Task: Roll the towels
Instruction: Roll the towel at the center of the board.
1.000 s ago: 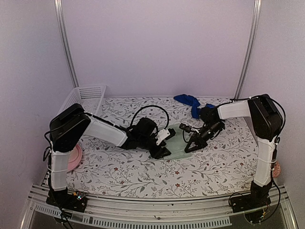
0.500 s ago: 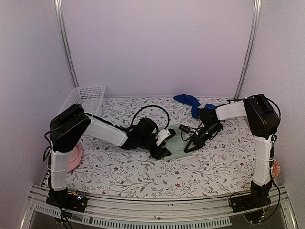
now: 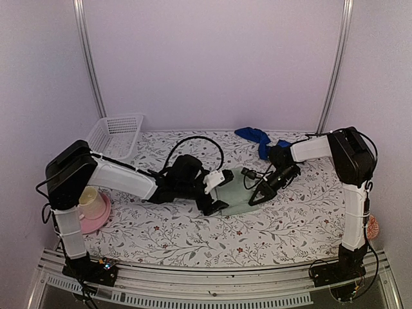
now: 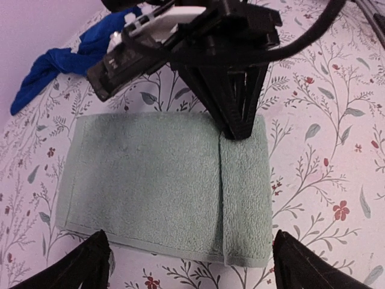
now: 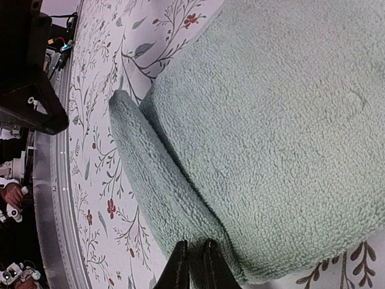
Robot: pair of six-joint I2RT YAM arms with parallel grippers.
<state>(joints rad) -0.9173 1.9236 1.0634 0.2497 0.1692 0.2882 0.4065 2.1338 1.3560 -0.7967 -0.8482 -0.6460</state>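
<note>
The pale sage-green towel (image 3: 235,190) lies flat on the floral tabletop. A narrow strip along its front edge (image 4: 243,192) is folded over. My right gripper (image 5: 195,265) is shut on the end of that folded strip, and in the left wrist view it stands at the strip's far end (image 4: 239,123). My left gripper (image 4: 192,271) is open wide just off the towel's left edge, with only one fingertip (image 4: 96,262) past a corner and nothing held. The royal-blue towel (image 3: 259,138) lies crumpled at the back of the table, also visible in the left wrist view (image 4: 57,66).
A white slotted basket (image 3: 116,131) stands at the back left. A pink plate (image 3: 98,217) carrying a cream cup (image 3: 87,196) sits at the left edge beside the left arm. Cables loop over the towel area.
My left gripper has opened wide, let go of the green towel and risen a little. The left arm's upper part swung left, uncovering the plate and cup. The right gripper has barely moved.
</note>
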